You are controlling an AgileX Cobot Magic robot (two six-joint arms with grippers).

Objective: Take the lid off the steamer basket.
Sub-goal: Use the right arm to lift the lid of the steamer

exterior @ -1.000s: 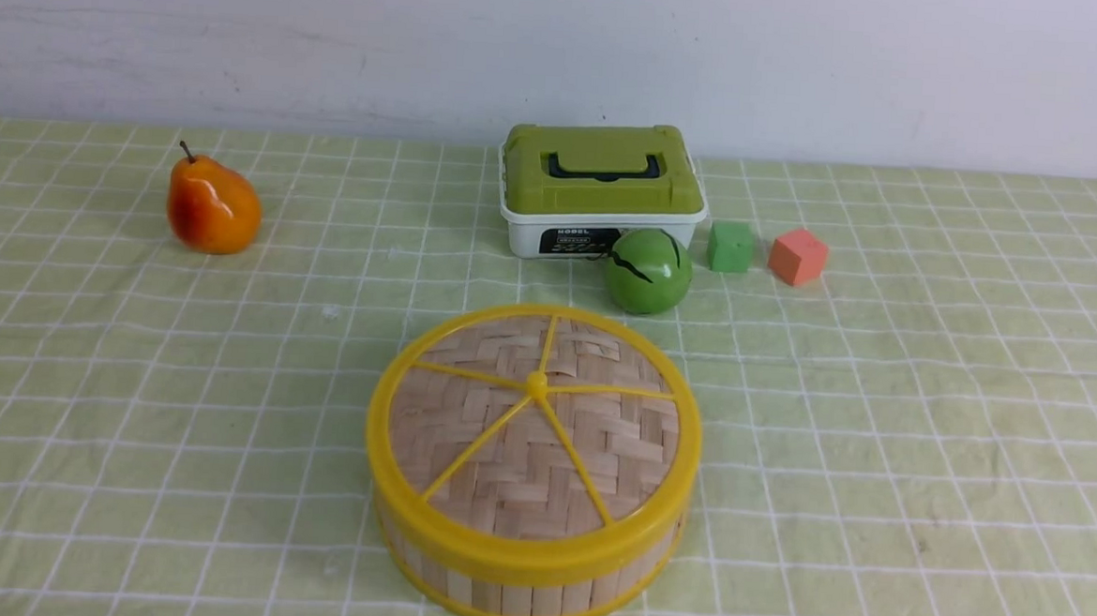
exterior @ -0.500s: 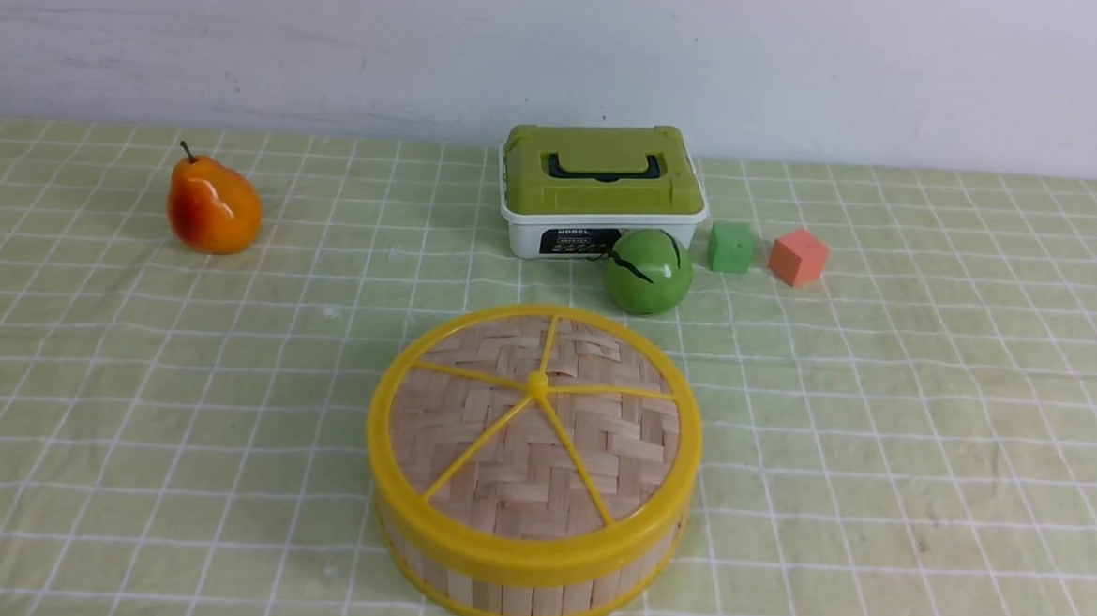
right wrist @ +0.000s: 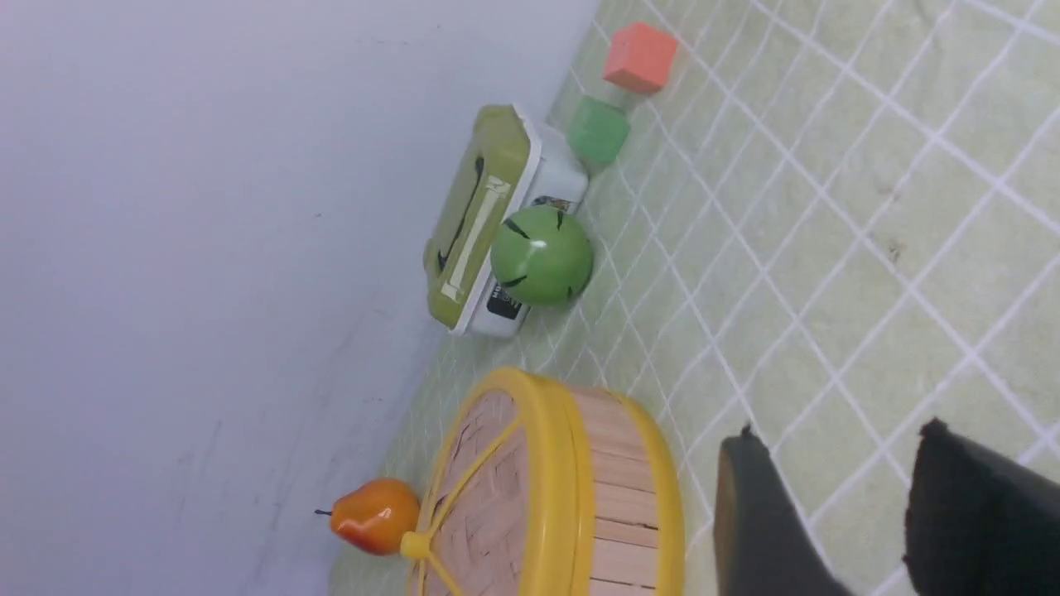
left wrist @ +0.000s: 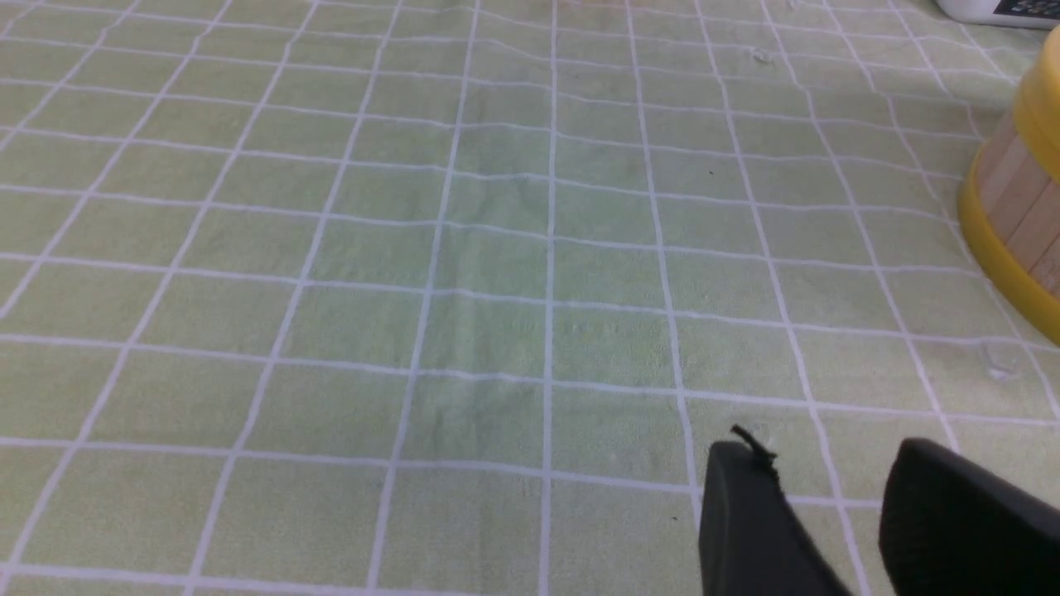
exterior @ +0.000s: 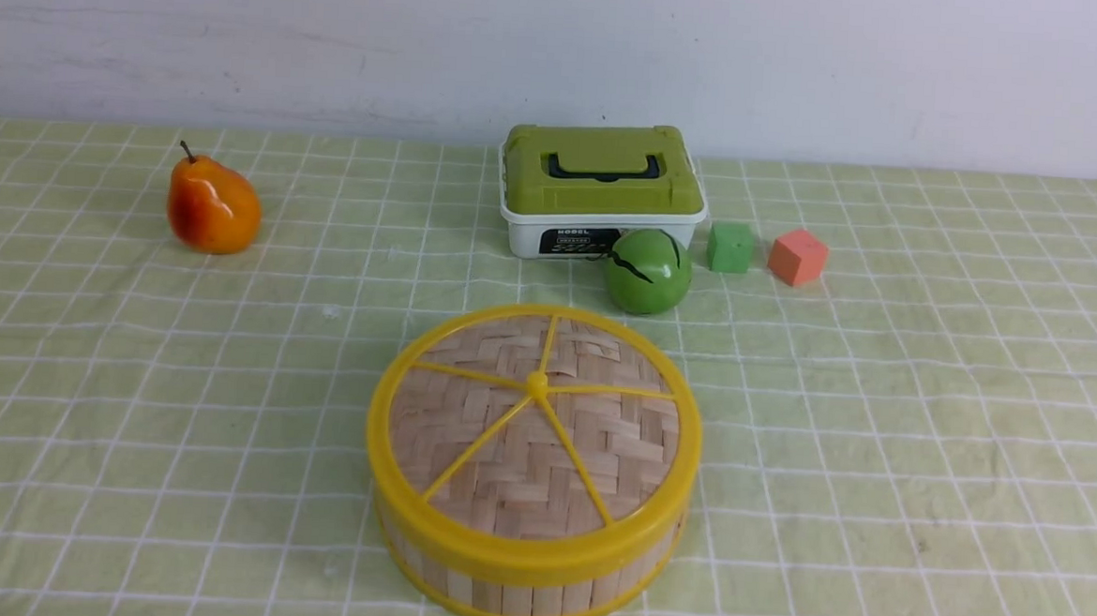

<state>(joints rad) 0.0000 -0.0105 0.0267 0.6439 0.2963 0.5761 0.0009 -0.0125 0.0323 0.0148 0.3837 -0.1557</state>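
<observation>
No visible change across last second; lid removal not begun. Round woven-bamboo lid, yellow rim (exterior: 534, 439): seated on steamer basket (exterior: 533, 600), near counter's front edge, centre. Left claw (left wrist: 816, 488), right claw (right wrist: 836, 463): fingers apart, nothing between.

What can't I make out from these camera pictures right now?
- Inside of the round bamboo steamer basket: covered in every view by the woven lid with yellow rim and spokes.
- Contents of the white box with green lid: closed, front view.
- Small print on its black label: too small and blurred, front view; the green ball with dark stripes hides part.
- Most of the basket, left wrist view: cut off by the picture edge.
</observation>
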